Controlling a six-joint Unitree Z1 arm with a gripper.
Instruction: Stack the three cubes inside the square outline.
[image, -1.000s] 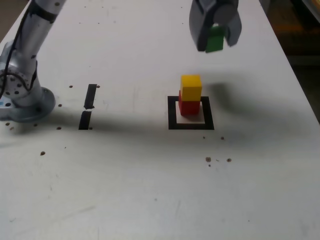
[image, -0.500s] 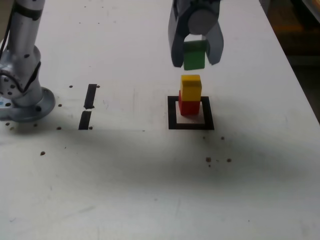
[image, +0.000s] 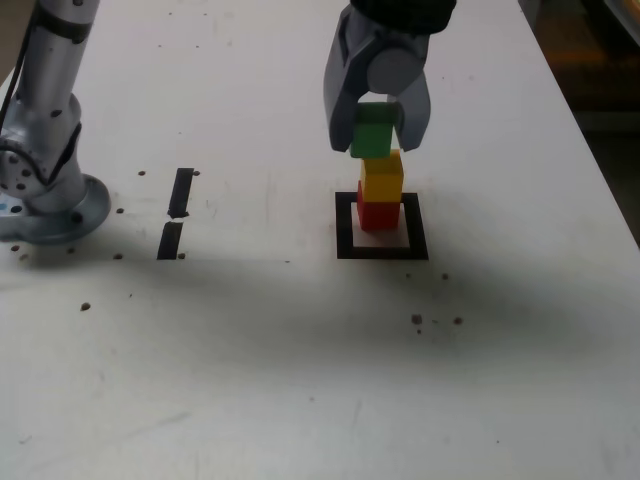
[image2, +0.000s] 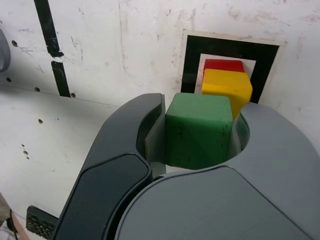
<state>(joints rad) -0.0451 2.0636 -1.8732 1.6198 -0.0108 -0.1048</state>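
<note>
green cube clamped in the tool, just above the two-cube stack

from the exterior view you see the tool (image: 377, 128) hanging over the far part of the surface (image: 300, 380), its jaws clamped on the green cube (image: 374, 132). the green cube sits at the top of the yellow cube (image: 382, 176), shifted a little toward the exterior view's left; you cannot tell from here whether the two touch. the yellow cube rests on the red cube (image: 378, 214), and the red cube stands inside the square outline (image: 345, 226), toward its far side.

the wrist view gives you what the outside camera cannot: the green cube (image2: 199, 131) is pressed between the two jaw faces, and you look down past it onto the tops of the yellow cube (image2: 226, 87) and red cube (image2: 223, 65), with the yellow one not squarely over the red. the square outline (image2: 195, 60) shows its pale centre around them.

the surface is white, scuffed and dotted with small holes and dark specks. two short black strips (image: 176, 214) lie end to end between the arm's base (image: 48, 200) and the outline. beyond the surface's right edge the room is dark.
</note>
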